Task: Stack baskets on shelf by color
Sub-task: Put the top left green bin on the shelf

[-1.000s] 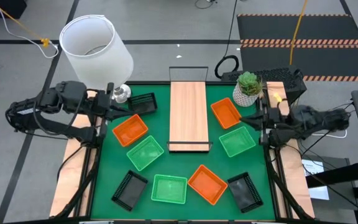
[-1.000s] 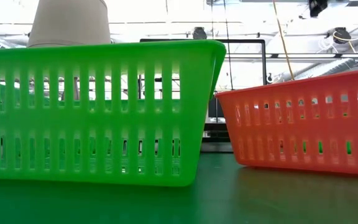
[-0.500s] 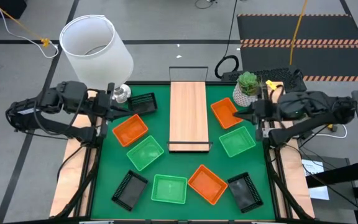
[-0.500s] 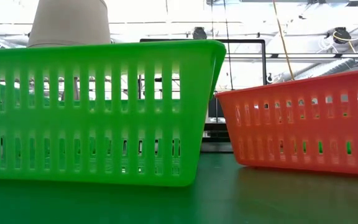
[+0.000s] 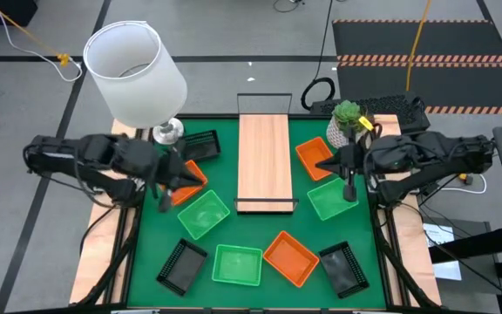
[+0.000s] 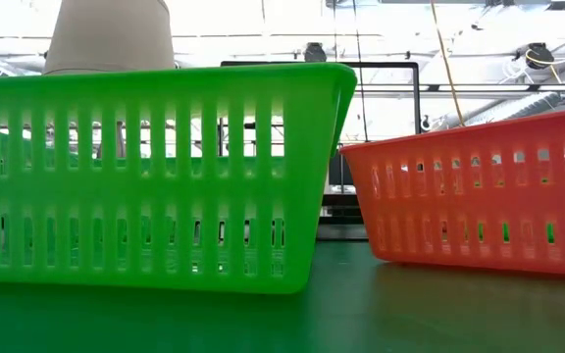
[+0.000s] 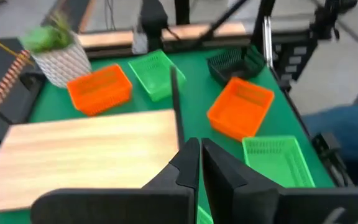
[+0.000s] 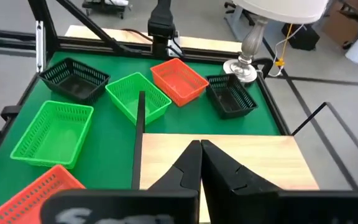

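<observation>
The shelf (image 5: 264,162) lies bare in the middle of the green mat (image 5: 260,235), with the nine baskets scattered around it and none on it.

On the left side, an orange basket (image 5: 184,180) sits partly under the left gripper (image 5: 166,194), a green basket (image 5: 203,214) lies just nearer the front, and a black basket (image 5: 200,144) sits by the lamp (image 5: 135,64). On the right, a second orange basket (image 5: 315,158) lies by the potted plant (image 5: 347,122), with another green basket (image 5: 333,200) just in front of it. Along the front edge run a black one (image 5: 181,266), a green one (image 5: 237,264), an orange one (image 5: 290,256) and a black one (image 5: 343,267).

The left gripper hangs over the orange and green baskets on the left, its fingers (image 7: 188,168) nearly touching, with only a thin gap and nothing between them. The right gripper (image 5: 349,179) hovers over the gap between the orange and green baskets on the right, fingers (image 8: 191,163) pressed together and empty.
</observation>
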